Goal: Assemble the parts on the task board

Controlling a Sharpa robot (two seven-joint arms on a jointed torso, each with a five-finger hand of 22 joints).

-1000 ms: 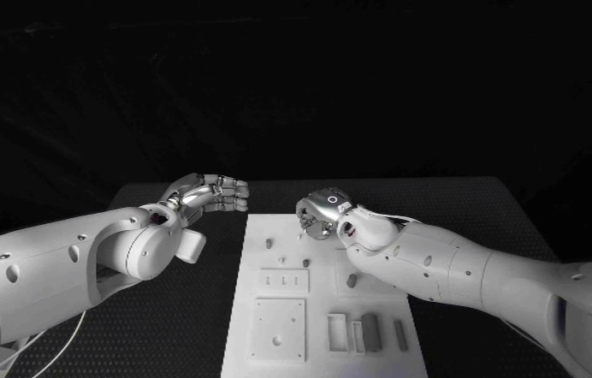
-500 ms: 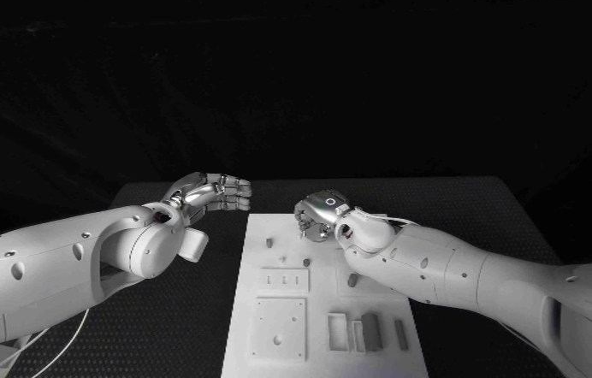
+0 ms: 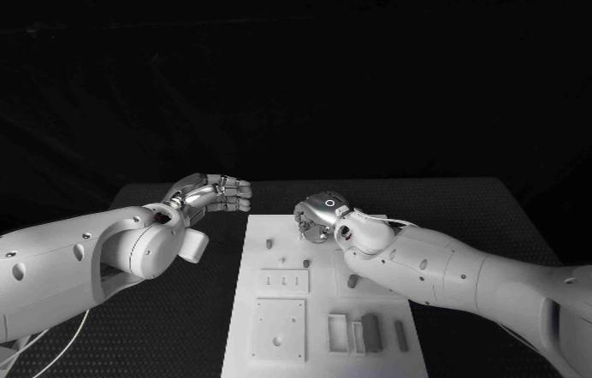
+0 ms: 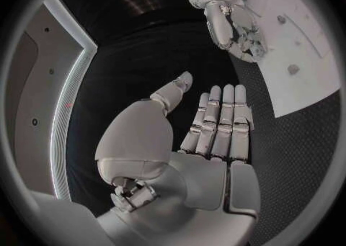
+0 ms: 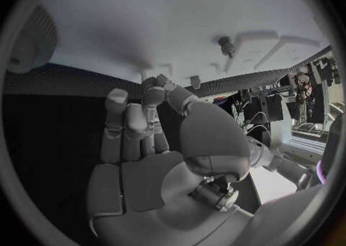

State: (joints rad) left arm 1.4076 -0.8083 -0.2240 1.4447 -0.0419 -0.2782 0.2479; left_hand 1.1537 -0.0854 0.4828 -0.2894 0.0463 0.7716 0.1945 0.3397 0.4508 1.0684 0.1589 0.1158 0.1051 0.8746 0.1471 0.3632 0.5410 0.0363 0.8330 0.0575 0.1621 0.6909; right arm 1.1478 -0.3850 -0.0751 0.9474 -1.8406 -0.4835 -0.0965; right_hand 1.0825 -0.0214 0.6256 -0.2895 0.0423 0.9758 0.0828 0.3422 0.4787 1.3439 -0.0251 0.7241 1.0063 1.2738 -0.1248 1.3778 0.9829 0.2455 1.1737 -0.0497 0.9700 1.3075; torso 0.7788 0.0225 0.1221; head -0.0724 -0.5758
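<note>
Right hand: the right hand (image 3: pixel 321 214) hangs over the far end of the task board (image 3: pixel 278 224), fingers curled downward. In the right wrist view its fingertips (image 5: pixel 160 84) are drawn together close above the white surface — whether they pinch a small piece cannot be told.
Left hand: the left hand (image 3: pixel 212 191) hovers over the bare counter (image 3: pixel 185 301) just beside the board's far left corner. In the left wrist view its fingers (image 4: pixel 219 119) lie straight and side by side, thumb held apart, nothing in the palm.
Task board: a white plate lying lengthwise in the middle of the counter, running from the near edge toward the hands.
Parts: small grey pieces on the board — one peg (image 3: pixel 268 243) near the left edge, another (image 3: pixel 306 262) further in, one (image 3: pixel 352 281) beside the right forearm.
Near end of board: a square plate (image 3: pixel 279 328) with corner holes sits at the left; grey blocks (image 3: pixel 370 332) lie flat at the right.
Right wrist detail: a short stud (image 5: pixel 228 45) stands up from the board, apart from the fingertips.
</note>
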